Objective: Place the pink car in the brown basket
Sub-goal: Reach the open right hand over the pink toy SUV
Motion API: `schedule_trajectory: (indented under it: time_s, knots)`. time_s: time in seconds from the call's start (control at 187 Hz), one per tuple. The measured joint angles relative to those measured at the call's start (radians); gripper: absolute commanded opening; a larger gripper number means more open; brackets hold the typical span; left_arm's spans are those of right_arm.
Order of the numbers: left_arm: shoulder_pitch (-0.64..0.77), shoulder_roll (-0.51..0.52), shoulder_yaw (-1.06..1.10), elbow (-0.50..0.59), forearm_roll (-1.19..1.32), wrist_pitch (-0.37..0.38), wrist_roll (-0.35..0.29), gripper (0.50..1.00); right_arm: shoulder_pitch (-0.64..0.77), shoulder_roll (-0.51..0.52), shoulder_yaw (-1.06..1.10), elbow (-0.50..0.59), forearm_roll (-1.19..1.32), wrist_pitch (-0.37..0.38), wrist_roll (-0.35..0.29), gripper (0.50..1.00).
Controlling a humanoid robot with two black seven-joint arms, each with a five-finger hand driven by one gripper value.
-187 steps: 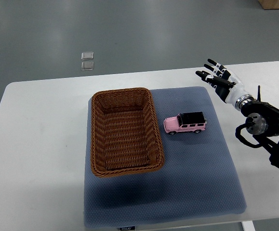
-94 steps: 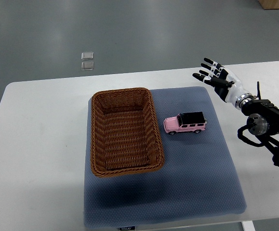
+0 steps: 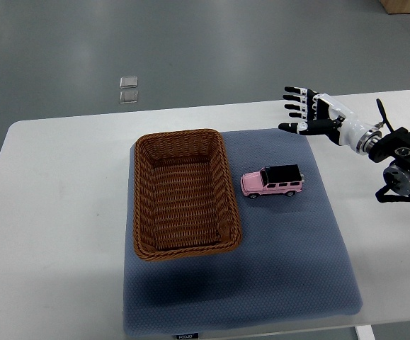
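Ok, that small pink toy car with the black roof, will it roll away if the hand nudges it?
Probably, lengthwise: the small pink toy car with the black roof stands on its wheels on the blue-grey textured mat, nose towards the brown wicker basket. The mat may slow it. It looks rigid, so the open right hand could likely pinch its sides without crushing it.

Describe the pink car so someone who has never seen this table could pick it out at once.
On the white table lies a blue-grey mat, with a brown basket on its left part. Just right of the basket, apart from its rim, stands the pink car. It is the only toy there: a boxy pink body with a black roof, set sideways, below the open right hand.
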Motion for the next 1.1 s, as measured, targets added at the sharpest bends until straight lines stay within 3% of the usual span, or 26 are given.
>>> schedule_trajectory:
  time_s: [0.155,0.48,0.966,1.1]
  knots:
    - [0.000,0.000,0.000,0.000,0.000,0.000,0.000,1.000,0.001,-0.049,-0.008,0.050,-0.210,0.031,0.024,0.911]
    - [0.000,0.000,0.000,0.000,0.000,0.000,0.001,1.000,0.003,-0.094,-0.106,0.110,-0.543,0.020,0.084,0.909]
    - [0.000,0.000,0.000,0.000,0.000,0.000,0.002,1.000,0.004,-0.108,-0.152,0.150,-0.641,0.015,0.094,0.901]
    - [0.000,0.000,0.000,0.000,0.000,0.000,0.002,1.000,0.019,-0.099,-0.208,0.152,-0.666,-0.040,0.092,0.870]
